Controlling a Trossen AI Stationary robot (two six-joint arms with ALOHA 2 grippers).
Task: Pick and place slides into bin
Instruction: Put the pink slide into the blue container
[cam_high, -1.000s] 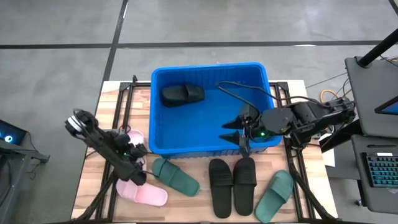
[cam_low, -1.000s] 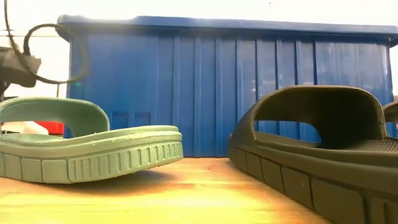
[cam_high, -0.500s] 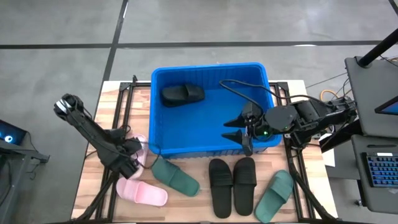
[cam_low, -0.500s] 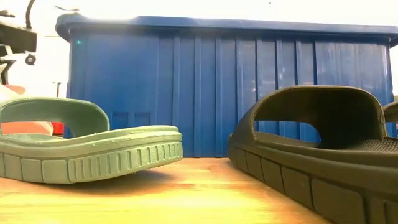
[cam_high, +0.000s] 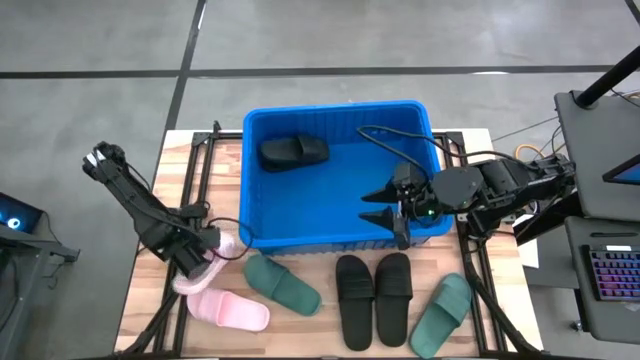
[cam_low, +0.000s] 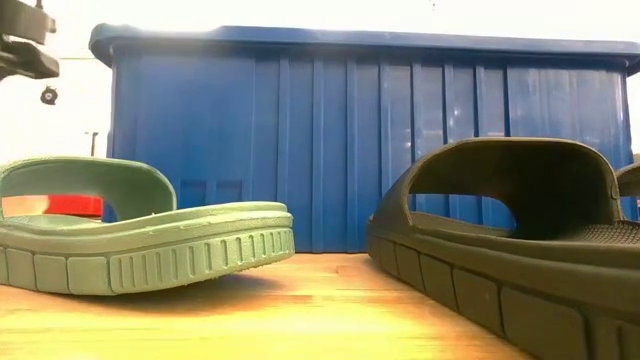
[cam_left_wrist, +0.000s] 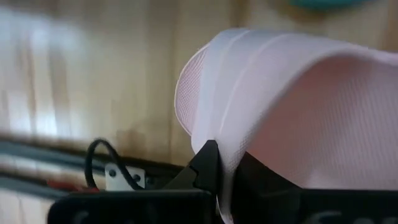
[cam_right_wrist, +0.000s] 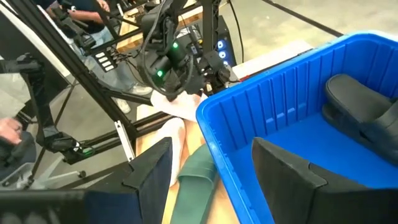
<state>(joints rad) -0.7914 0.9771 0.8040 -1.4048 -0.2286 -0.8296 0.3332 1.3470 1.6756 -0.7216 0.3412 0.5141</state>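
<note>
Gripping one pale pink slide (cam_high: 200, 272) with left gripper (cam_high: 203, 262) clamped tight, lifted over the table's near left beside the bin (cam_high: 262, 238), right gripper (cam_high: 385, 208) spread empty over the bin's right interior.

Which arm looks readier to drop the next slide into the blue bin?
The left: its gripper is shut on a pink slide beside the bin. The right gripper hangs open and empty over it.

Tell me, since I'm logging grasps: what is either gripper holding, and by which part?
The left gripper is shut on a pale pink slide, pinching its edge. The right gripper, open over the blue bin, holds nothing.
</note>
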